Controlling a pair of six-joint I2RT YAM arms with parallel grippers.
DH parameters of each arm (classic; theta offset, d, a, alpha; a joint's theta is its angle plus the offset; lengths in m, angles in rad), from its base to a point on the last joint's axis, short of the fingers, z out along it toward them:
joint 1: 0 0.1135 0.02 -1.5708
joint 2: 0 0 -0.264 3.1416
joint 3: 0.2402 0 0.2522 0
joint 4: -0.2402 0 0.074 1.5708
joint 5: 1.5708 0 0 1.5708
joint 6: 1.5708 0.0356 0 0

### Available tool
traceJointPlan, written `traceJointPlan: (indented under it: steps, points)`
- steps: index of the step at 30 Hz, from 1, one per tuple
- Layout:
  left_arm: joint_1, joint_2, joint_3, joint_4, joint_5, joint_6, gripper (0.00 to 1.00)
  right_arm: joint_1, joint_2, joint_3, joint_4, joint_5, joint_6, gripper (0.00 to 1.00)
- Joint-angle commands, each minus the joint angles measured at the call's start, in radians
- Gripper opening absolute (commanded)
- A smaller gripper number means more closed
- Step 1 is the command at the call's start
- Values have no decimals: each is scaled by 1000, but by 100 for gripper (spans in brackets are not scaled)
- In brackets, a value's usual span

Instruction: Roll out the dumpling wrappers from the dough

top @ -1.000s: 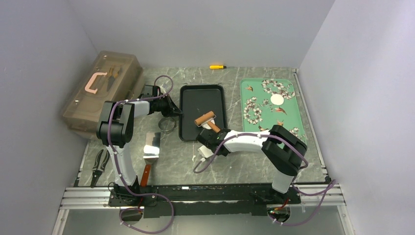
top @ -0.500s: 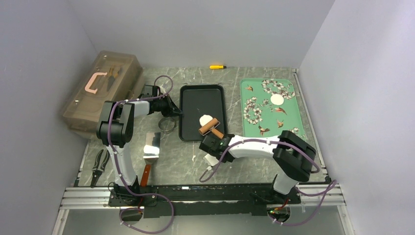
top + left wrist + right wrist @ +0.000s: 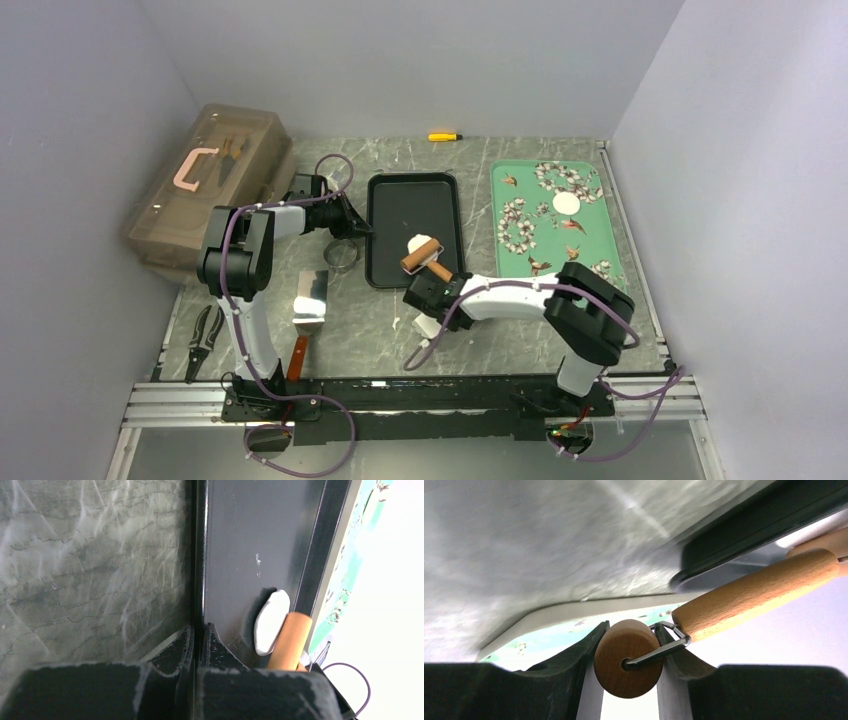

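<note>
The dough (image 3: 421, 242) is a flattened white lump at the near right of the black tray (image 3: 400, 215). It also shows in the left wrist view as a white oval of dough (image 3: 271, 621). The brown wooden roller (image 3: 420, 256) lies against the dough's near side. My right gripper (image 3: 438, 274) is shut on the roller's handle, and the barrel reaches out to the right. My left gripper (image 3: 354, 228) is shut on the tray's left rim (image 3: 199, 580). One round dumpling wrapper (image 3: 566, 203) rests on the green floral tray (image 3: 520, 180).
A metal ring cutter (image 3: 343, 256) and a bench scraper (image 3: 311, 301) lie left of the black tray. A brown toolbox (image 3: 210, 185) stands at the far left, with pliers (image 3: 204, 342) near the front. A yellow tool (image 3: 445, 136) lies by the back wall.
The roller came back toward the near edge and off the dough, which now shows, then shifted slightly left. The left arm kept still on the tray rim.
</note>
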Motion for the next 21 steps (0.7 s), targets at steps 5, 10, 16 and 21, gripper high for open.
traceJointPlan:
  steps: [5, 10, 16, 21]
  points:
    - [14, 57, -12, -80, -104, 11, 0, 51, -98, -23, -103, 10, 30, 0]
    - [14, 56, -12, -78, -100, 12, 0, 9, 39, 82, 15, 7, -53, 0]
    - [11, 31, -1, -46, -40, 45, 0, -20, 14, 135, 36, -15, 21, 0]
    - [2, -36, 48, -67, -36, 123, 39, -40, -100, 157, 183, 14, 60, 0]
